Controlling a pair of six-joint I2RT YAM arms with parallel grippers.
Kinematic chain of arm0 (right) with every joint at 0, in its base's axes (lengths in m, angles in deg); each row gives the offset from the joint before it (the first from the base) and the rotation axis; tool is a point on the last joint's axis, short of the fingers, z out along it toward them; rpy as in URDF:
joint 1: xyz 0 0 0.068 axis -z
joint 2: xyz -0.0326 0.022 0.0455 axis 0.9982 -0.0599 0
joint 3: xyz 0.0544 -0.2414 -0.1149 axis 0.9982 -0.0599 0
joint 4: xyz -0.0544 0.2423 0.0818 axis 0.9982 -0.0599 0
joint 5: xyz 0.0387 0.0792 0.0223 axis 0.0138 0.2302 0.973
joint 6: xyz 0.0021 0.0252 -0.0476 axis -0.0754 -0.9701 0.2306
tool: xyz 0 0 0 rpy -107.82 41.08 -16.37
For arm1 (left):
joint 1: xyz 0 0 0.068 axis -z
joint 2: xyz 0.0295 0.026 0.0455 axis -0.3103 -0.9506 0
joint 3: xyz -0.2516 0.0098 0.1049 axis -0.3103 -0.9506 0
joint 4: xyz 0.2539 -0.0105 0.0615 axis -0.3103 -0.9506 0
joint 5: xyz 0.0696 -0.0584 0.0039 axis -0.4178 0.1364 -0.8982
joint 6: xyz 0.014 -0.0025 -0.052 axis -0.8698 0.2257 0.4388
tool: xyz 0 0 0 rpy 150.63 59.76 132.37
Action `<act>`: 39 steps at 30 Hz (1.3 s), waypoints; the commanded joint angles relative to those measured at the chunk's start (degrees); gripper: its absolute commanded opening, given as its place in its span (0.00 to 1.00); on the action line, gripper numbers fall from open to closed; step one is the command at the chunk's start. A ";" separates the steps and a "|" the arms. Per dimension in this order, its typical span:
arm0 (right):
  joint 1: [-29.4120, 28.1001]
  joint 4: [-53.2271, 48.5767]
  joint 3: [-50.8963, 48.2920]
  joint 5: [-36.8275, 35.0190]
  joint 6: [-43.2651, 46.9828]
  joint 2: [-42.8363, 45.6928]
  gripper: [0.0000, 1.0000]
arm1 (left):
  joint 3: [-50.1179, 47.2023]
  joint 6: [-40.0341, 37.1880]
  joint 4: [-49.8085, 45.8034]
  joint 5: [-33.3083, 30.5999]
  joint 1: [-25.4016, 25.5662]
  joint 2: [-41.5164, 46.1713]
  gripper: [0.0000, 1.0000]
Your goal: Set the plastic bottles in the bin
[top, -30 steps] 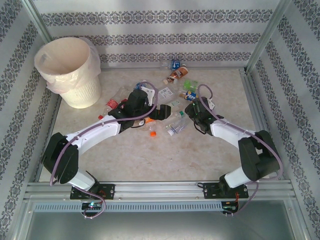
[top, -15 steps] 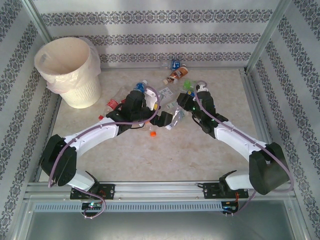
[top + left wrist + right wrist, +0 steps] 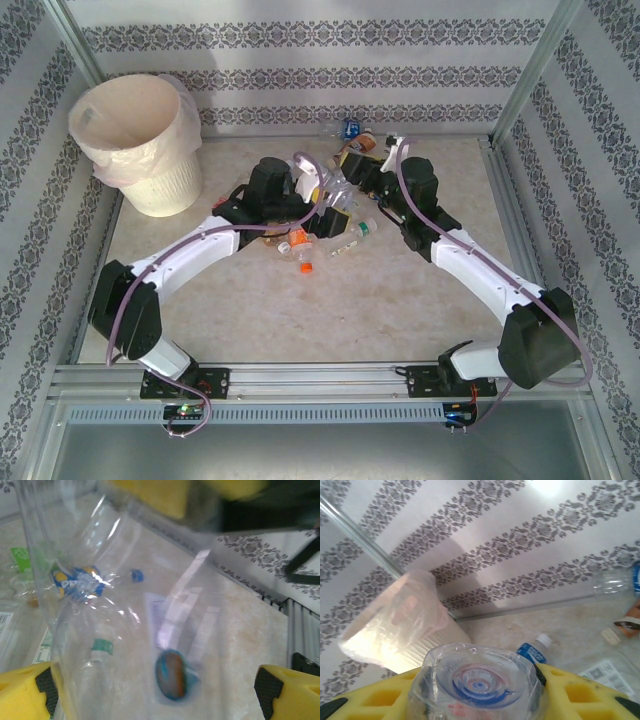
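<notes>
Clear plastic bottles [image 3: 355, 232] lie scattered mid-table, some with orange or green caps. My right gripper [image 3: 347, 170] is raised over the pile, shut on a clear bottle [image 3: 318, 178]. In the right wrist view that bottle's [image 3: 480, 680] base faces the camera between the yellow fingers [image 3: 570, 695] of the right gripper [image 3: 482, 692]. My left gripper [image 3: 335, 218] sits just below it, open; its yellow pads [image 3: 25, 692] stand far apart with the blurred clear bottle [image 3: 150, 605] across them. Whether they touch it I cannot tell. The cream bin [image 3: 165, 185] with its bag liner stands at the back left.
More bottles lie near the back wall, one blue-labelled [image 3: 350, 127] and one brown-labelled [image 3: 360, 147]. A blue-labelled bottle [image 3: 535, 650] lies between the held one and the bin [image 3: 395, 625]. Metal rails edge the table on the right [image 3: 510, 210] and front. Patterned walls close in the back and sides.
My right gripper has swung back and left, lifting a clear bottle off the pile. My left arm has risen a little and turned, its gripper now just under that bottle.
</notes>
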 commanded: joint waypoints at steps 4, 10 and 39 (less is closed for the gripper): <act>-1.05 4.27 2.27 3.65 -1.11 -0.60 0.48 | 1.42 2.24 4.14 2.38 -1.49 -1.60 0.91; -0.29 3.88 2.55 4.32 -2.04 -0.66 0.55 | 0.44 6.01 8.20 7.26 -3.42 -1.33 0.69; 12.24 -12.96 -9.59 -20.39 -6.76 12.63 0.98 | 13.10 7.28 -9.21 -40.93 -12.11 -1.89 0.59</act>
